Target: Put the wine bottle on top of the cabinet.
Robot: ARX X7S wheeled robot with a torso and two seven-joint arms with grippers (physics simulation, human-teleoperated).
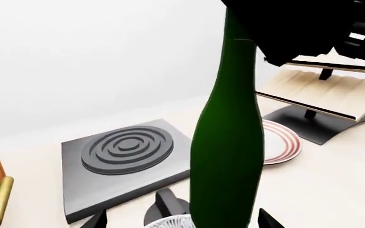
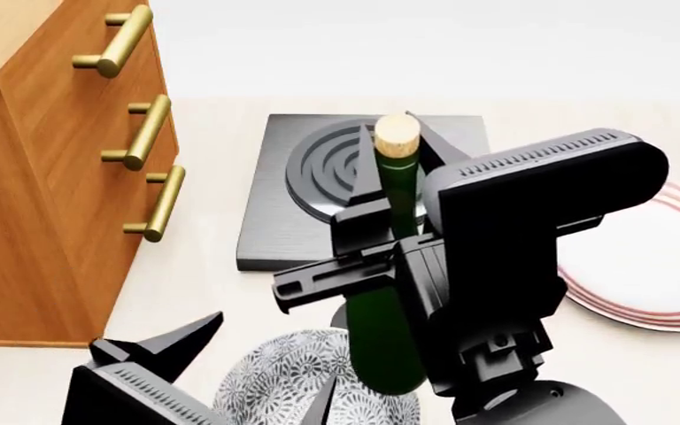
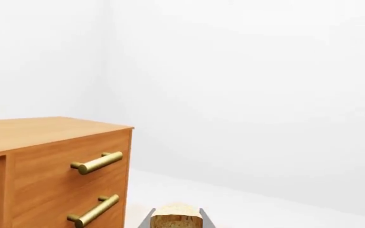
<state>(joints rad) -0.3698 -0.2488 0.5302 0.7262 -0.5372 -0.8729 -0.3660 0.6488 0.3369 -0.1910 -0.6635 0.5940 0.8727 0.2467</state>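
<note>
Currently, going left to right: cabinet [image 2: 33, 177] at far left with top unoccupied, left gripper [image 2: 216, 372] low and spread apart holding nothing, right gripper [image 2: 375, 221] clamped on the neck of the wine bottle [image 2: 385, 328], upright just beside the patterned bowl [image 2: 275, 381], in front of the burner plate [image 2: 316, 177], striped plate [image 2: 659, 266] off right. Risks: slim-neck grip letting the bottle swing or slip; base clipping the cabinet edge or brass handles [image 2: 139, 133] if carried too low. Could also topple if released tilted.
</note>
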